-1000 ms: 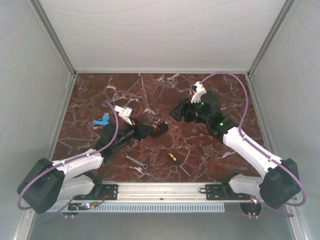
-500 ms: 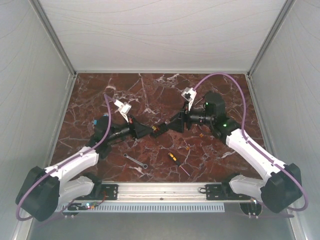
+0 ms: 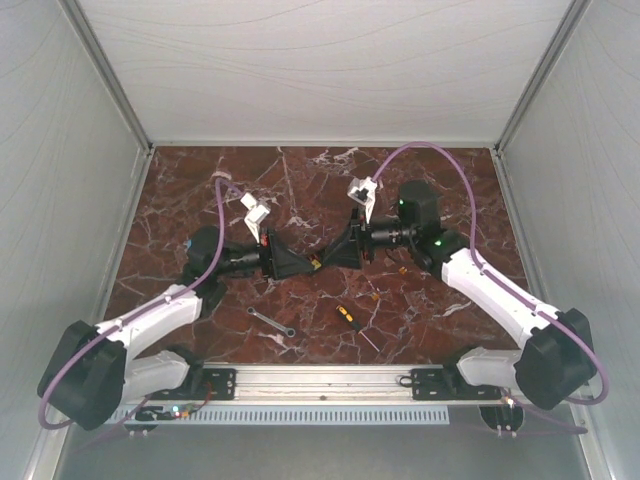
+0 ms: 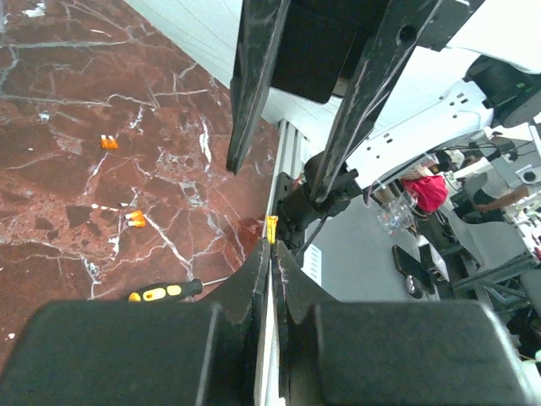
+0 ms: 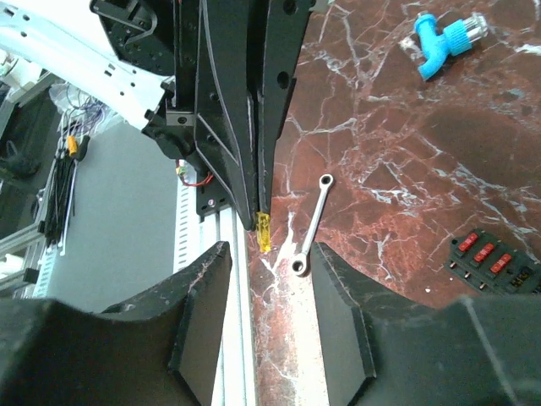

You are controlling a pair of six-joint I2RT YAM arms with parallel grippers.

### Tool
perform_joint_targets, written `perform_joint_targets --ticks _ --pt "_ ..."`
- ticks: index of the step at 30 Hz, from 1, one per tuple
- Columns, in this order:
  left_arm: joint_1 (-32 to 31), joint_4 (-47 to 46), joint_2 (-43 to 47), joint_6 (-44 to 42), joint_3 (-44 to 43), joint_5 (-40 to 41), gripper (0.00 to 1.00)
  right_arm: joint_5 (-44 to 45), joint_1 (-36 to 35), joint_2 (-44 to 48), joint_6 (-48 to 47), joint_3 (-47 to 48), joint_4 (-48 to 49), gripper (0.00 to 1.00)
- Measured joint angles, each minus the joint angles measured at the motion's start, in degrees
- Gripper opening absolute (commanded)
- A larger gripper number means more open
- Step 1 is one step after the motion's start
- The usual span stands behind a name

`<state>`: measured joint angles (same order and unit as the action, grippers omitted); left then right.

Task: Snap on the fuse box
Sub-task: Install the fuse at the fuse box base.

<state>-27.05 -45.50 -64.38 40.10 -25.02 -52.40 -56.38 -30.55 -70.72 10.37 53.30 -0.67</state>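
Observation:
My left gripper (image 3: 303,264) is shut on a small yellow fuse (image 4: 271,228), which sticks out past its tips above the table. My right gripper (image 3: 332,254) is open and faces it tip to tip. In the right wrist view the fuse (image 5: 265,232) hangs just ahead of the gap between my open fingers (image 5: 203,292). The fuse box (image 5: 494,258), a black block with a row of red fuses, lies on the marble at that view's lower right. In the top view the grippers hide it. I cannot pick out a separate cover.
A silver wrench (image 3: 270,322) and a yellow-and-black screwdriver (image 3: 350,318) lie near the front rail. Two loose orange fuses (image 4: 108,142) (image 4: 136,219) lie on the marble. A blue plastic part (image 5: 448,35) lies at the left. Grey walls enclose the table.
Both arms have swung toward the table's middle. The left gripper came up and right with the fuse; the right gripper came left, so they now meet tip to tip.

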Motion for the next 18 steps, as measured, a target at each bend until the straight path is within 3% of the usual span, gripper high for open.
perform_joint_targets --ticks 18 --pt "0.0 -3.8 -1.9 4.4 -0.3 -2.8 0.0 -1.0 -3.8 -3.4 -0.1 1.9 1.0 0.15"
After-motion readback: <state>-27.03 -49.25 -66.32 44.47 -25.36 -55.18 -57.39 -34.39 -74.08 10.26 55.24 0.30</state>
